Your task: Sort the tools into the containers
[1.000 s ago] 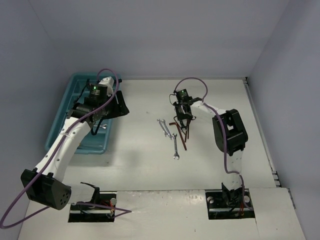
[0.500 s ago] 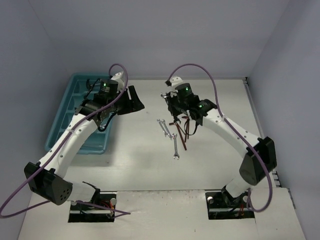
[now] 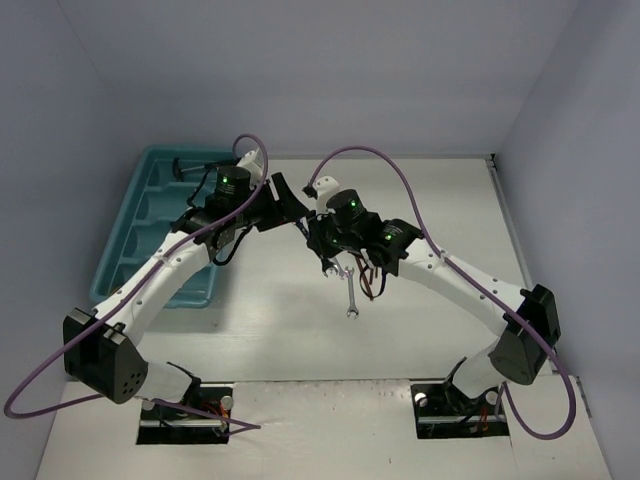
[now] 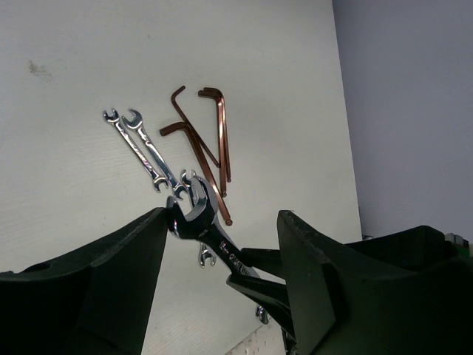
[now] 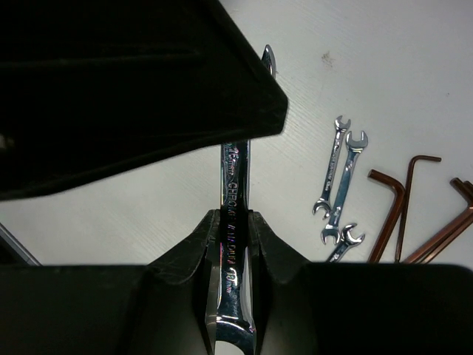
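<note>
Above mid-table: both grippers are seen tip to tip, over the loose tools.
Right gripper (image 5: 235, 222): clenched on the shank of a silver wrench (image 5: 235, 177), which is held clear of the table.
Left gripper (image 4: 222, 222): spread wide, fingers set either side of the held wrench's head; contact cannot be made out.
Table (image 3: 420, 330): two wrenches (image 4: 140, 144) are laid side by side, a third wrench (image 5: 341, 244) is seen at their ends, and reddish-brown hex keys (image 4: 214, 133) are fanned just beside.
Tray (image 3: 150, 165): teal, placed far left, well apart from the right gripper.
</note>
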{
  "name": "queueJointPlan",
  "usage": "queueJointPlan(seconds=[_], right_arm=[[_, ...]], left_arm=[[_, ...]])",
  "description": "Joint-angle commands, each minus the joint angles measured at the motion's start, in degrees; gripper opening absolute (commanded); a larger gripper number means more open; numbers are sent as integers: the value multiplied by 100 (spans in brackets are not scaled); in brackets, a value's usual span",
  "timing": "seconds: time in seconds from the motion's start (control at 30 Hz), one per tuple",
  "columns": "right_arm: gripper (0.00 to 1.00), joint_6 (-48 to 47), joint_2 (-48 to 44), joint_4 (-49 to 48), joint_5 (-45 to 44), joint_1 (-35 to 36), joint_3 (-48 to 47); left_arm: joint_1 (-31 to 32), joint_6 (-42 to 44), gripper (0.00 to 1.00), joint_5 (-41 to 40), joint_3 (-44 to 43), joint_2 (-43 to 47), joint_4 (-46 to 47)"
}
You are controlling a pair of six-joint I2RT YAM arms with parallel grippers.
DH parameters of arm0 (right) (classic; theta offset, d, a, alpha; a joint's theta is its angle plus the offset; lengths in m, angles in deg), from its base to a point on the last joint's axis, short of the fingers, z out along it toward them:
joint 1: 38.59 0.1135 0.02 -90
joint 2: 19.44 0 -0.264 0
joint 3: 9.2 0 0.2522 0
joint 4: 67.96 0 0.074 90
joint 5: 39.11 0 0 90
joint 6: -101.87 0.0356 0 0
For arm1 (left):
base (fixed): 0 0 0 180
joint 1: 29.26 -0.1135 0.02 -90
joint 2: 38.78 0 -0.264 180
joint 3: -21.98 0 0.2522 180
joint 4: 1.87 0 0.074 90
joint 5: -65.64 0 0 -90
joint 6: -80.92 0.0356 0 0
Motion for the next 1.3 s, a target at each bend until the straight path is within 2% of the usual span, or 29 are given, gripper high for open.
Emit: queueJointPlan(seconds=[0.0,0.23,0.43,0.77,0.83,0.9,0.97,1.03,1.2,1.23,1.27], right_arm=[[0,121,-419,-710,154,92,-149],[0,121,-406,-731,146,87,-157],[0,112,-409,-775,77,83,-213],[0,226,-370,-934,50,44,-200],[0,230,-362,-944,64,0,-190],[0,251,-355,-951,77,-20,-184],[2,273,-346,-958,68,-43,-184],[10,288,-345,-968,23,-66,-175],[39,313,-391,-951,-182,-156,-84],[52,297,-431,-951,-231,-197,-27],[58,306,-496,-951,-271,-242,24]], left_arm=[[114,-236,58,147,0,188,669],[118,-174,58,-311,107,380,500],[124,-458,56,146,280,302,998],[126,-714,20,357,780,418,1896],[118,-760,9,361,849,440,2093],[111,-787,2,341,910,474,2221],[82,-789,0,283,936,498,2244],[21,-781,0,260,951,522,2266],[-432,-844,0,289,978,638,2281],[-685,-876,0,346,994,670,2249],[-871,-906,0,396,999,700,2229]])
